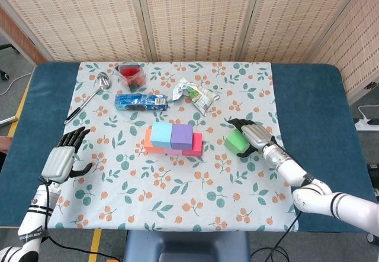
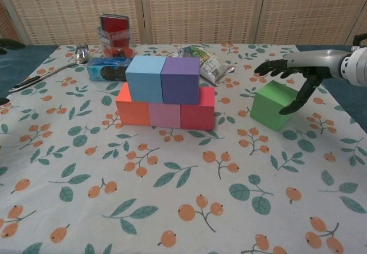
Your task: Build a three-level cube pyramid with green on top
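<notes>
The green cube (image 1: 236, 142) (image 2: 273, 105) sits on the floral cloth, to the right of the stack. My right hand (image 1: 250, 134) (image 2: 292, 73) hovers over it, fingers stretched out flat above its top, thumb hanging down against its right face. The stack has an orange cube (image 2: 132, 106), a pink cube (image 2: 164, 115) and a red cube (image 2: 198, 109) below, with a light blue cube (image 1: 161, 135) (image 2: 144, 78) and a purple cube (image 1: 182, 135) (image 2: 180, 79) on them. My left hand (image 1: 60, 160) rests near the cloth's left edge, fingers apart and holding nothing.
Behind the stack lie a blue snack packet (image 1: 140, 101), a crumpled wrapper (image 1: 194, 93), a clear container of red things (image 1: 130, 75) and a spoon (image 1: 89, 96). The blue table (image 1: 314, 108) extends past the cloth on both sides.
</notes>
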Controlling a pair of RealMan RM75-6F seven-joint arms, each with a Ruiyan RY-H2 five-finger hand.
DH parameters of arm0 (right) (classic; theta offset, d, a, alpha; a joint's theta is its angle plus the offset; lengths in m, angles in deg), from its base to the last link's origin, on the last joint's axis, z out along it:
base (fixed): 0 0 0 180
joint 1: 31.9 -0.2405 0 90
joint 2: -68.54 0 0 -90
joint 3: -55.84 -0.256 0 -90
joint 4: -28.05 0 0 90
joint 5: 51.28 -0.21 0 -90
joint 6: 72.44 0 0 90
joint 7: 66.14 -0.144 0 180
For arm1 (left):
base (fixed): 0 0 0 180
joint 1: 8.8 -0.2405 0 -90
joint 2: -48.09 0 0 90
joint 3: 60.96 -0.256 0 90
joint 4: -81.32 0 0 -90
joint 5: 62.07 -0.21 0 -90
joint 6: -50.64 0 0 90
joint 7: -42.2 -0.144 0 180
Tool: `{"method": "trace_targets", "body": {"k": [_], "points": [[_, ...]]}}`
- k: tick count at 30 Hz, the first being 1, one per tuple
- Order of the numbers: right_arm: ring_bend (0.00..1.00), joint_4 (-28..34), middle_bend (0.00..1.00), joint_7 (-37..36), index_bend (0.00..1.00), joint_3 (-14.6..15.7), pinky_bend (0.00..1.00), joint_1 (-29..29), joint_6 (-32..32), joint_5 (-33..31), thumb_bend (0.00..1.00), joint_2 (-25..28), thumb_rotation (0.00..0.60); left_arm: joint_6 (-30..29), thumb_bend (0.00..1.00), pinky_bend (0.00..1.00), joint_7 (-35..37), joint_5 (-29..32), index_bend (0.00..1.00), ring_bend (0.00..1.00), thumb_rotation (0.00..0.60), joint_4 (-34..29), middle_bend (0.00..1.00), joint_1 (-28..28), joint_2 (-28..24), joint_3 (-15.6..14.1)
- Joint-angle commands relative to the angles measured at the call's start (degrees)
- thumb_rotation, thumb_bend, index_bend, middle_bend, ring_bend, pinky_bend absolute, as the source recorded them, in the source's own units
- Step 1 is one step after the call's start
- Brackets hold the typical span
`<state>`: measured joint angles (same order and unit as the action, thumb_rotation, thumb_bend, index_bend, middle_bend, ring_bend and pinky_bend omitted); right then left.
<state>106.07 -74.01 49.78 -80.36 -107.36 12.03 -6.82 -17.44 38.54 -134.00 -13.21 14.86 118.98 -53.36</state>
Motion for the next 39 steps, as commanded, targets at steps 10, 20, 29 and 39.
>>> {"method": "trace_targets", "body": {"k": [10, 20, 29, 39], "points": [[0.00, 5.07, 0.00, 14.12, 0.00, 3.14, 0.00, -3.34, 1.48, 7.33, 0.00, 8.16, 0.600, -1.04, 0.31, 0.08, 0.74, -1.03, 0.00, 0.00, 0.600, -0.80, 0.00, -0.94, -0.80, -0.24], [0.00, -5.42, 0.00, 11.03, 0.04, 5.42, 0.00, -4.98, -0.05, 19.77, 0.00, 2.07, 0.600, -1.38, 0.31, 0.08, 1.22, -0.58, 0.00, 0.00, 0.600, -1.94, 0.00, -1.65, -1.73, -0.08], [0.00, -18.73, 0.04, -0.72, 0.13, 11.17, 0.00, -6.68, -7.25, 34.43, 0.00, -3.56, 0.600, -1.68, 0.31, 0.08, 1.36, -0.35, 0.00, 0.00, 0.600, -2.91, 0.00, -2.05, -2.44, 0.17], [0.06, -22.00, 0.34, -6.07, 0.45, 9.55, 0.00, -6.40, -7.60, 31.11, 0.00, -6.06, 0.600, -1.19, 0.31, 0.08, 1.58, -0.66, 0.00, 0.00, 0.600, -2.64, 0.00, -1.95, -2.33, 0.11]]}}
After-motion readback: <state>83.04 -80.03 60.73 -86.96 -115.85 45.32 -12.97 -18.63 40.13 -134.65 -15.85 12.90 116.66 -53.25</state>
